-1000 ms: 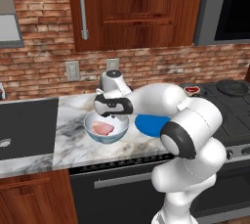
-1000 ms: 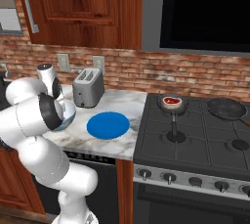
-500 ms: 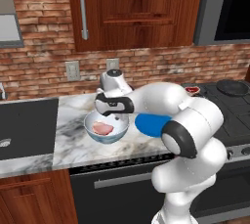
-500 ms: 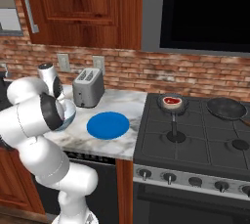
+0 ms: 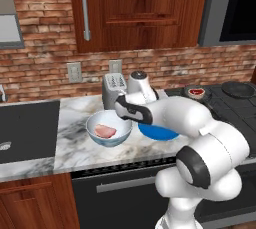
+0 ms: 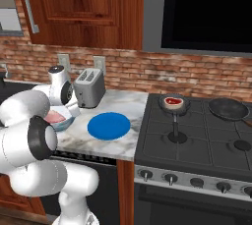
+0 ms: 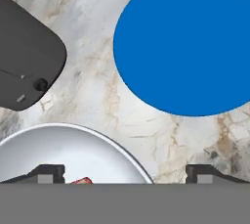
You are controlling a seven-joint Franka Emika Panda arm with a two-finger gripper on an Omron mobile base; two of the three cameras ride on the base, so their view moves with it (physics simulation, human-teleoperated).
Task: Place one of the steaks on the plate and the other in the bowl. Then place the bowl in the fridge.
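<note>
pale pink steak (image 5: 105, 131) sits in the bowl (image 5: 95, 133) on the marble surface (image 5: 75, 148), right under the pincer (image 7: 124, 173), which hangs released; blue plate (image 6: 109, 125) is just beside the bowl, bare

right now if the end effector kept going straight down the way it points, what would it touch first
Probably the bowl: in the hand view the open end effector points down over its near rim, with the marble counter just beyond. Depth is unclear, so it could clip the rim or meet the counter beside it.

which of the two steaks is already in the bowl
The pale pink steak lies in the bowl on the counter; the dark red steak sits in a small pan on the stove.
</note>
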